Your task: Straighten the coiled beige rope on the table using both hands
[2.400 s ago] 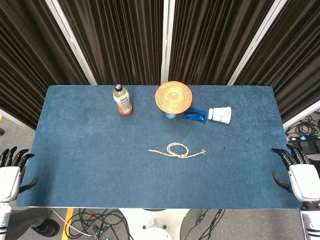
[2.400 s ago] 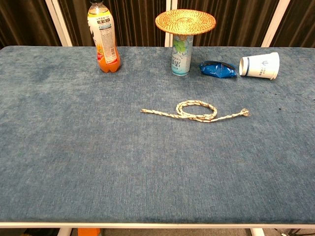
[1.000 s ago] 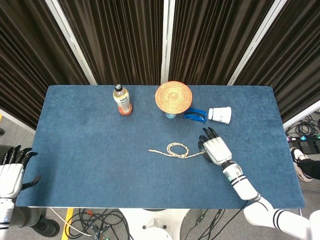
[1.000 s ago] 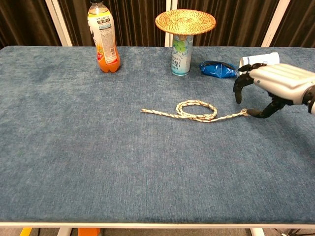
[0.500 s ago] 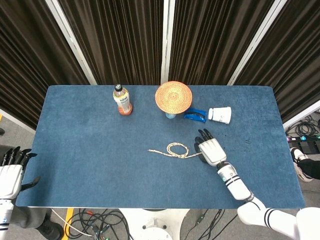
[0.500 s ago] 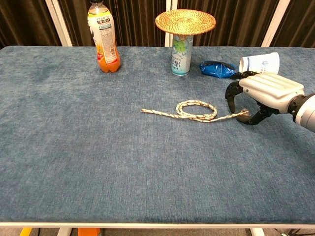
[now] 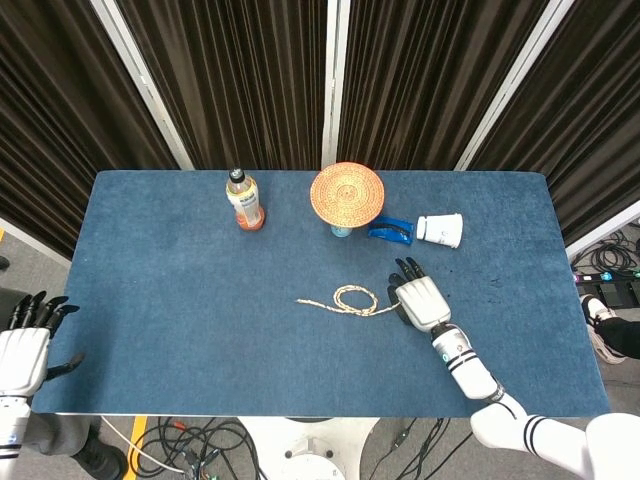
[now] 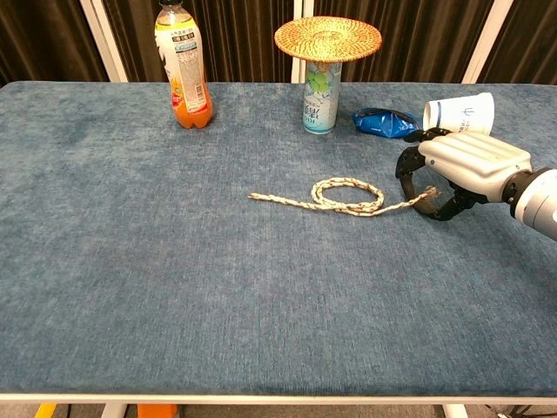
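The beige rope [image 7: 352,300] [image 8: 348,196] lies mid-table with one loop at its centre and a straight tail running left. My right hand [image 7: 420,300] [image 8: 459,167] sits over the rope's frayed right end. Its fingers curl around that end, which rises slightly off the cloth between thumb and fingers. My left hand [image 7: 25,345] hangs off the table's front left corner with fingers apart and nothing in it. The chest view does not show the left hand.
Along the back of the blue table [image 7: 180,300] stand an orange drink bottle [image 7: 245,200] [image 8: 183,65] and a can [image 8: 320,96] topped by a woven mat [image 7: 347,192] [image 8: 328,37]. A blue packet [image 8: 385,123] and a tipped paper cup [image 7: 440,229] [image 8: 459,114] lie just behind the right hand.
My right hand came in from the table's right edge to the rope's right end and curled its fingers around it. The end now lifts slightly. The left hand barely moved.
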You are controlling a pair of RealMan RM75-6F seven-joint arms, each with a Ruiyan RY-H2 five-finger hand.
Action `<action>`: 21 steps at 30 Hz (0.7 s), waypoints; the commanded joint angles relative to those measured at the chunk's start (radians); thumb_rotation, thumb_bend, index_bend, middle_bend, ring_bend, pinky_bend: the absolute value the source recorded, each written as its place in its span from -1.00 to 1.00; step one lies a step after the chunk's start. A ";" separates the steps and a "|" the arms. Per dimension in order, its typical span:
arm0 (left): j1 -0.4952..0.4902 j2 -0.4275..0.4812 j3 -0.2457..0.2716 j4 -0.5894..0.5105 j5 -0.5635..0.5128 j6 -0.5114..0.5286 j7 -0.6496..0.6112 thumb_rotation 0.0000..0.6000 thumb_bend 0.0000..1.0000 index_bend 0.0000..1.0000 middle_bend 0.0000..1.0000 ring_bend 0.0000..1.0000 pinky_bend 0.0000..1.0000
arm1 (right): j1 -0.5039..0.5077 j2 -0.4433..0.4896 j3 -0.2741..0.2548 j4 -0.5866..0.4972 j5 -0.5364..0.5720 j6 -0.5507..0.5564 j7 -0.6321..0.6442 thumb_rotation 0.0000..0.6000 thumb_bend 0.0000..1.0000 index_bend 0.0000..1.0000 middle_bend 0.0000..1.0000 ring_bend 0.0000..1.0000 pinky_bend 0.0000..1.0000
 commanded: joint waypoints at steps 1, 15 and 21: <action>-0.039 0.004 -0.001 -0.001 0.048 -0.023 -0.014 1.00 -0.71 -0.49 -0.70 -0.92 -1.00 | -0.013 0.012 0.003 -0.023 0.001 0.033 -0.013 1.00 -0.06 0.27 -0.41 -1.00 -1.00; -0.419 -0.116 -0.078 -0.029 0.188 -0.357 -0.158 1.00 -0.73 -0.36 -0.65 -0.89 -1.00 | -0.077 0.168 0.049 -0.297 0.044 0.174 -0.162 1.00 0.09 0.32 -0.39 -1.00 -1.00; -0.558 -0.265 -0.122 0.010 0.100 -0.528 -0.111 1.00 -0.70 -0.20 -0.59 -0.82 -0.99 | -0.079 0.184 0.056 -0.344 0.061 0.183 -0.200 1.00 0.10 0.32 -0.40 -1.00 -1.00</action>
